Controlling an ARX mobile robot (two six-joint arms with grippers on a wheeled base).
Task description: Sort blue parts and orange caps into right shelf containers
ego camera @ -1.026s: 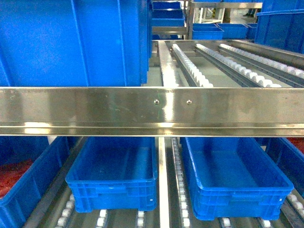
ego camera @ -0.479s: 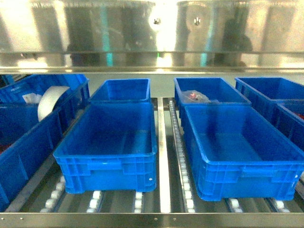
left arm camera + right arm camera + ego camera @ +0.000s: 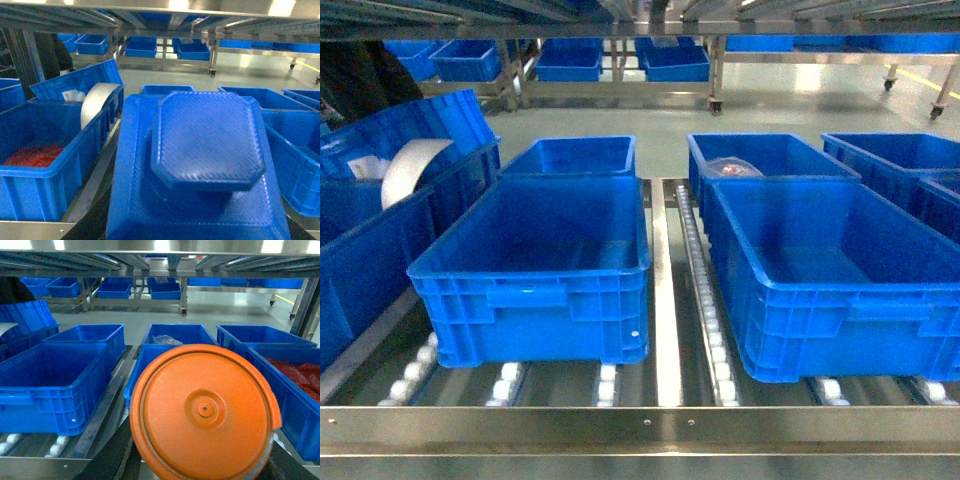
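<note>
Only at wrists: blue part (image 3: 207,142), orange cap (image 3: 202,412)

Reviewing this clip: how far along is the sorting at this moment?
Nothing looks sorted yet: the two front containers on the shelf look empty in the head view. In hand: a blue part fills the left wrist view and an orange cap the right, though little of either hand shows. Left: dropping both into containers.

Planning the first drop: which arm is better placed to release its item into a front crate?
Right, marginally: its orange cap hangs directly before the front right crate. The left's blue part blocks its own view.
</note>
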